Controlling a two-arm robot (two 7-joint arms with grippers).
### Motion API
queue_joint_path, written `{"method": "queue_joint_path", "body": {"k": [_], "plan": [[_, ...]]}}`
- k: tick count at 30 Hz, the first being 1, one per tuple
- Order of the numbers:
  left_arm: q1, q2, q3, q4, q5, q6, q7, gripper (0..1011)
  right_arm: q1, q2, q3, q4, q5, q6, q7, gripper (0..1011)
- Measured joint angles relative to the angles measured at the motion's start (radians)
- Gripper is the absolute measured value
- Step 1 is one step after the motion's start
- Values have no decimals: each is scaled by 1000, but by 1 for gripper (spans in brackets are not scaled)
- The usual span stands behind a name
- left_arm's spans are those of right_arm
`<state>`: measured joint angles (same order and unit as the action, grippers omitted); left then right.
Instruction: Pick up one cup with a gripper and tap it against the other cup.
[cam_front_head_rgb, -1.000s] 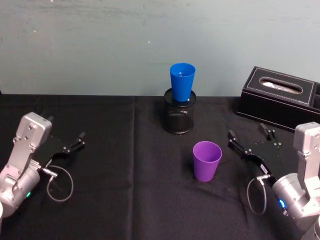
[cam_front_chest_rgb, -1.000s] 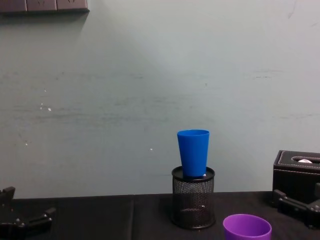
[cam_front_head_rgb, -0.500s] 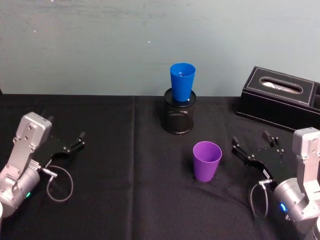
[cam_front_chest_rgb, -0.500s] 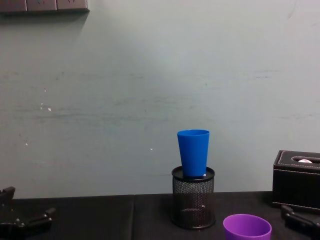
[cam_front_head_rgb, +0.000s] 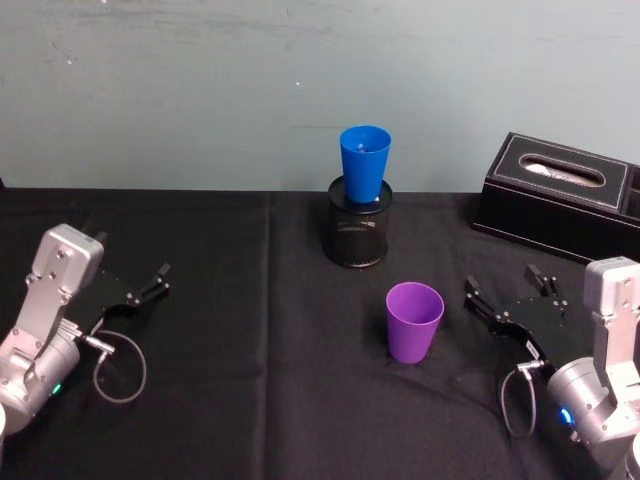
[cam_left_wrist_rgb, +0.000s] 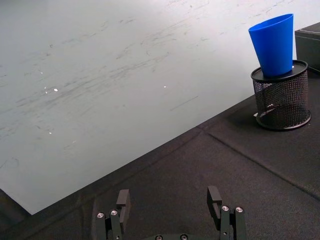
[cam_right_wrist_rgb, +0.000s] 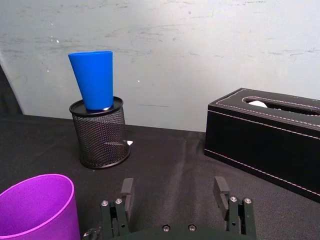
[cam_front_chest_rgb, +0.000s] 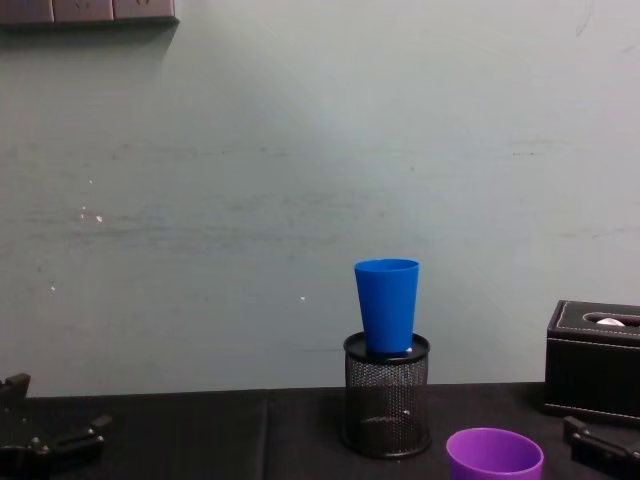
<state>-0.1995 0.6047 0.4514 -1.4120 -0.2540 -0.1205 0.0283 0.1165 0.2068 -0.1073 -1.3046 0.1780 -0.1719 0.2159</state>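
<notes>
The purple cup (cam_front_head_rgb: 414, 320) stands upright on the black table, mouth up, also visible in the right wrist view (cam_right_wrist_rgb: 37, 205) and the chest view (cam_front_chest_rgb: 494, 455). The blue cup (cam_front_head_rgb: 364, 163) sits upright on top of an upturned black mesh pen holder (cam_front_head_rgb: 358, 230) behind it, and is visible from both wrists (cam_right_wrist_rgb: 92, 79) (cam_left_wrist_rgb: 273, 44). My right gripper (cam_front_head_rgb: 502, 282) is open and empty, a short way right of the purple cup, not touching it. My left gripper (cam_front_head_rgb: 130, 256) rests open at the table's left, far from both cups.
A black tissue box (cam_front_head_rgb: 560, 195) stands at the back right, behind the right gripper. The table cover (cam_front_head_rgb: 250, 330) is black cloth running to a pale wall at the back. Cable loops hang by both wrists.
My right gripper has drawn back toward me and sunk lower, staying open to the right of the purple cup. The cups and the left arm have not moved.
</notes>
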Motion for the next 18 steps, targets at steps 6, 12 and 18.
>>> {"method": "queue_joint_path", "body": {"k": [6, 12, 18], "plan": [[0, 0, 0, 0, 0, 0, 0, 1011, -1, 1, -1, -2, 0, 0, 1, 1003], [0, 0, 0, 0, 0, 0, 0, 1011, -1, 1, -1, -3, 1, 0, 2, 1003], [0, 0, 0, 0, 0, 0, 0, 1011, -1, 1, -1, -4, 1, 0, 2, 1003]]}}
